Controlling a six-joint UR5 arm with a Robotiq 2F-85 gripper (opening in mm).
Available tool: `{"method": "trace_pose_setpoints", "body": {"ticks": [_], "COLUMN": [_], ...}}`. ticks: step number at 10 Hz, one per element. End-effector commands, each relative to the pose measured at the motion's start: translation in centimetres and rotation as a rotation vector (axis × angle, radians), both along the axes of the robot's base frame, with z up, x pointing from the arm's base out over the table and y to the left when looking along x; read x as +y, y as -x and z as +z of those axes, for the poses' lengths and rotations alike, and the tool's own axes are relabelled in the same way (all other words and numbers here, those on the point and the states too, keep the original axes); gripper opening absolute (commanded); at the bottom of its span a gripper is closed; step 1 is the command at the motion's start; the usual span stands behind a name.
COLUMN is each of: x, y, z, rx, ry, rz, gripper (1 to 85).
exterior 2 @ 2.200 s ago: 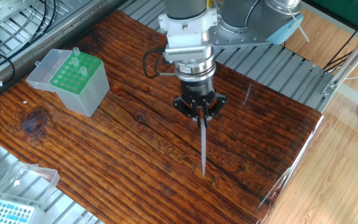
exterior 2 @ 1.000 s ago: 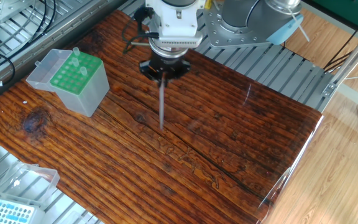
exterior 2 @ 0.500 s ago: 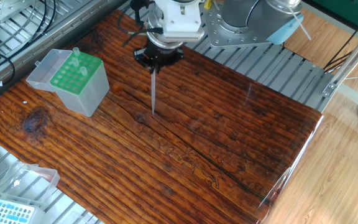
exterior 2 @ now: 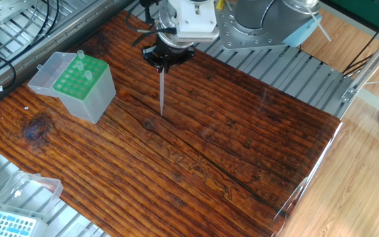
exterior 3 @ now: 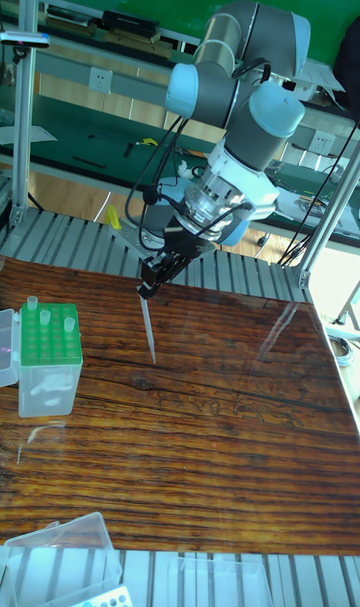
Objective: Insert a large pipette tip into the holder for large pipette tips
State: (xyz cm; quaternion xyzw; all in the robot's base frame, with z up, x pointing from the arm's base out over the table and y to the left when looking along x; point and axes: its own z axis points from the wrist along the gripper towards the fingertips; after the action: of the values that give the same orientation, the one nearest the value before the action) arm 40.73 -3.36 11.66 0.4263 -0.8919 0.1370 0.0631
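Observation:
My gripper (exterior 2: 164, 66) (exterior 3: 147, 289) is shut on the top of the large pipette tip (exterior 2: 161, 92) (exterior 3: 148, 329), which hangs point down above the wooden table. The holder for large pipette tips (exterior 2: 79, 82) (exterior 3: 48, 360) stands to the left, its green hole plate on top and its clear lid folded open behind. Three tips stand in its far holes. The held tip is well to the right of the holder and touches nothing.
A flatter box with a light blue grid top (exterior 2: 8, 224) (exterior 3: 100, 599) and an open clear lid (exterior 2: 31, 187) lies at the near left corner. The wooden table (exterior 2: 229, 151) has metal slat borders. Cables hang around the wrist.
The arm has carried the tip from the table's middle up and to the left, toward the holder. Over the last half second it barely shifted.

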Motion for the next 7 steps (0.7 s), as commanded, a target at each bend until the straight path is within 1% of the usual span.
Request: {"method": "trace_pose_setpoints", "body": {"ticks": [1, 2, 3, 5, 7], "x": [0.5, 0.6, 1.1, 3.1, 2.8], "y": [0.0, 0.0, -0.2, 0.2, 0.0], "z": [-0.1, -0.1, -0.2, -0.7, -0.6], "rx": [0.004, 0.003, -0.005, 0.013, 0.008], "ry": [-0.02, -0.023, -0.043, -0.122, -0.113], "rz": [0.001, 0.003, 0.004, -0.002, 0.009], "gripper": [1.0, 1.0, 1.0, 1.0, 1.0]}}
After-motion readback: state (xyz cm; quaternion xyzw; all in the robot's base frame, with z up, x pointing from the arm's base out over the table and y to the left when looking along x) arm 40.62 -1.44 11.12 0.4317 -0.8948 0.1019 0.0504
